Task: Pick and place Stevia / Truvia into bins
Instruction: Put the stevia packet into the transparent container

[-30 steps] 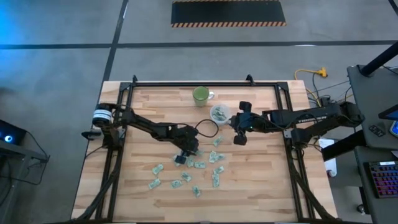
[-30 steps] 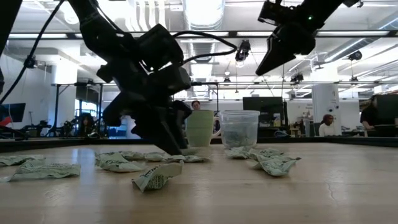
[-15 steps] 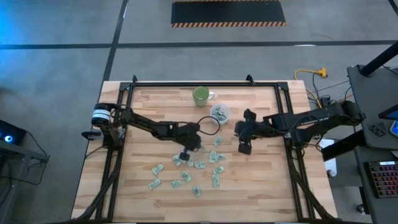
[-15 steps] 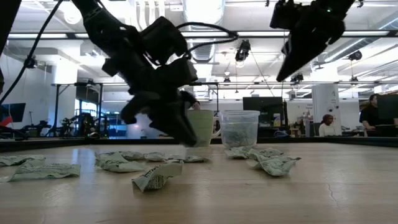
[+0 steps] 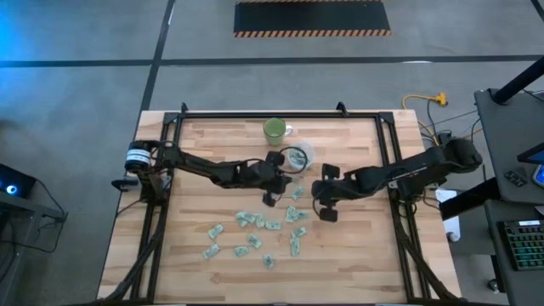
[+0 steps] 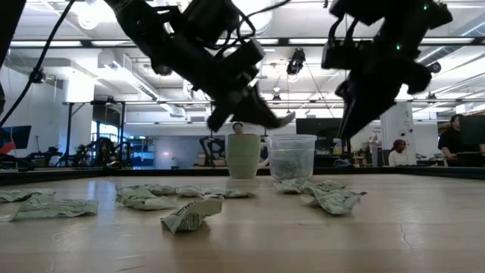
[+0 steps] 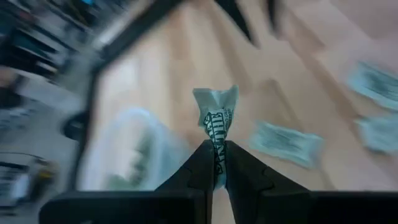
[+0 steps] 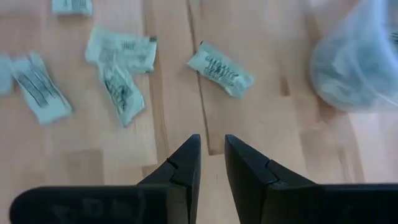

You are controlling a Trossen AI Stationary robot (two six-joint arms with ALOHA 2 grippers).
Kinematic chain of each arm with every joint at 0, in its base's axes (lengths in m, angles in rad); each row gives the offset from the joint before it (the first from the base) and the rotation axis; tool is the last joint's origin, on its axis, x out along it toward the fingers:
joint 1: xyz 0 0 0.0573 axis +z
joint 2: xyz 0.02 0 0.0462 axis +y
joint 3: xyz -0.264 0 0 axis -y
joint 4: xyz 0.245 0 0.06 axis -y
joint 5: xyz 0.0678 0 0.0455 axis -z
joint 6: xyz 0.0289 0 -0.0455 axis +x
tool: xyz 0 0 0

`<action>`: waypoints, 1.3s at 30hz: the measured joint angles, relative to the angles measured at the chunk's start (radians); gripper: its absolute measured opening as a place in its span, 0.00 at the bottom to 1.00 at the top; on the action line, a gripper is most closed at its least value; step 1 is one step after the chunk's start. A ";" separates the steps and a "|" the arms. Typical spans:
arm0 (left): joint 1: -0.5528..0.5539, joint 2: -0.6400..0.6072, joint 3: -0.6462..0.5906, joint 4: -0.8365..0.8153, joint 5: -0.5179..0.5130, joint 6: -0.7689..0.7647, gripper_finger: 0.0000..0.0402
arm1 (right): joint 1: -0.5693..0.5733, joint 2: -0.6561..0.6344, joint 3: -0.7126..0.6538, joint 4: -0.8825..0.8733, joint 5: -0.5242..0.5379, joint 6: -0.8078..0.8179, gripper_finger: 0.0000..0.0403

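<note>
Left claw point(image 7: 214, 163) is pinched tight on one green-and-white sachet point(image 7: 217, 118) — the packet sticks up from between the fingertips, crumpled at its free end. In the high view this claw point(image 5: 270, 198) sits at the centre of the frame, just below the clear cup point(image 5: 299, 155); the low view has it raised above the counter point(image 6: 424, 235), left of the cup point(image 6: 292, 157) with the packet point(image 6: 282, 120) poking out toward it.

Right claw point(image 8: 211, 163) is nearly closed, a narrow slit between its fingers and nothing in it. It hangs over bare wood, right of centre in the high view point(image 5: 327, 213) and beside the scattered sachets point(image 5: 255, 236) — those spread across the lower middle of the counter. Sachets already lie inside the cup. A green mug point(image 5: 274, 130) stands just up-left of the cup.
</note>
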 joint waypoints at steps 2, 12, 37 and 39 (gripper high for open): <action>0.010 0.000 0.001 0.055 -0.015 0.036 0.04 | 0.000 0.034 0.000 0.019 0.000 -0.027 0.16; 0.113 -0.001 0.003 0.200 -0.014 0.131 0.04 | 0.000 0.100 0.038 0.011 0.000 -0.054 0.15; 0.211 0.145 0.104 0.202 0.053 0.045 0.19 | 0.000 0.014 0.053 -0.015 0.000 -0.113 0.15; 0.212 0.145 0.104 0.203 0.052 0.049 0.24 | 0.000 0.014 0.053 -0.015 0.000 -0.124 0.15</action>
